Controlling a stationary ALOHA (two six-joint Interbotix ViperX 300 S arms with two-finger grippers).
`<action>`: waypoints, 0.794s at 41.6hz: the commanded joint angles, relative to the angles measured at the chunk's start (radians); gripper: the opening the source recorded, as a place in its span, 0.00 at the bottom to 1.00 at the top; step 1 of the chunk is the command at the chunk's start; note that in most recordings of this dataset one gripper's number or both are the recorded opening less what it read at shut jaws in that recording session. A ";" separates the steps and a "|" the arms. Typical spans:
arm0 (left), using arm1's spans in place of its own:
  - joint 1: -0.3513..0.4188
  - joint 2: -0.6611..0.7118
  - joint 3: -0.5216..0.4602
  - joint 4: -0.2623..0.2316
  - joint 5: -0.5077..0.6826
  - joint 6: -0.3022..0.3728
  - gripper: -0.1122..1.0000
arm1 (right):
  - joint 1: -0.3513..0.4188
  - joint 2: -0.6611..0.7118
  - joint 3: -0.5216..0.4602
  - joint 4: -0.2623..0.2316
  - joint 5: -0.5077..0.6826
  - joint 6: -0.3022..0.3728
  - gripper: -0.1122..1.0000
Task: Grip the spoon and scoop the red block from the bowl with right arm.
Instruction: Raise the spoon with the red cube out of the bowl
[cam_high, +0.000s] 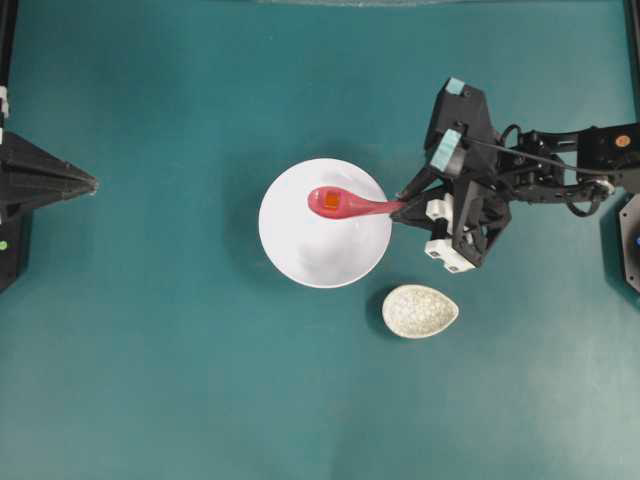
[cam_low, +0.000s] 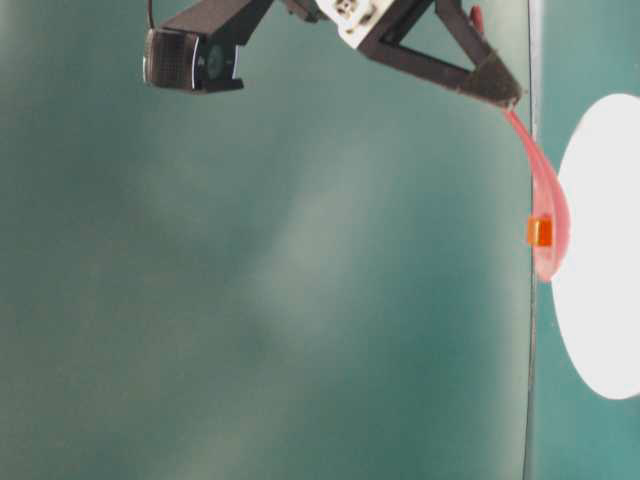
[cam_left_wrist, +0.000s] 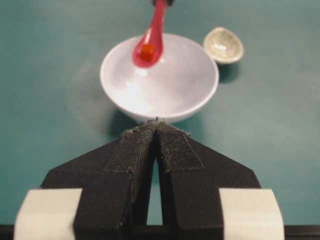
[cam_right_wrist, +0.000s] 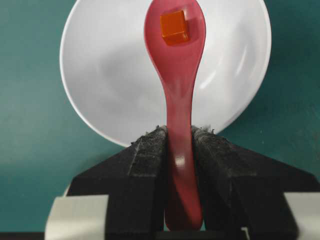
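Two pincers are in view, and we read no brand, label or writing on either of them or on any dish; the only markings we see are plain white blocks and teal tape patches on the right arm (cam_high: 520, 165). Our right pincer (cam_right_wrist: 179, 134) is clamped on the handle of the spoon (cam_right_wrist: 176, 100), its two dark padded fingers (cam_right_wrist: 147, 150) pressing the pink-magenta stem from either side. Straight out beyond the fingertips the spoon's scoop hangs above the bowl (cam_high: 290, 245), and the red block (cam_right_wrist: 174, 27) sits in that scoop, at the far end from the grip. From table level we see the spoon sloping down away from the pincer with the red block riding near its low end, clear of the bowl's white inside. Just beside the right pincer, nearer the lower edge of the overhead view, lies a speckled grey-white egg-shaped rest (cam_high: 420, 311), apart from the bowl. Our left pincer (cam_left_wrist: 156, 125) has its fingers pressed together into a point; it sits well away from the dishes at the left edge, aimed toward the bowl. Everything rests on a smooth, matte teal worktop (cam_high: 150, 350) that fills each view; of the room around it we can tell nothing.
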 joint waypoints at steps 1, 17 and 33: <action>0.002 0.005 -0.029 0.002 -0.008 -0.002 0.13 | 0.003 -0.023 -0.011 -0.002 -0.011 -0.002 0.31; 0.002 0.008 -0.028 0.002 -0.005 0.000 0.13 | 0.003 -0.023 -0.020 -0.002 -0.040 -0.002 0.31; 0.003 0.017 -0.025 0.002 -0.005 0.002 0.13 | 0.003 -0.023 -0.107 -0.002 -0.015 -0.012 0.31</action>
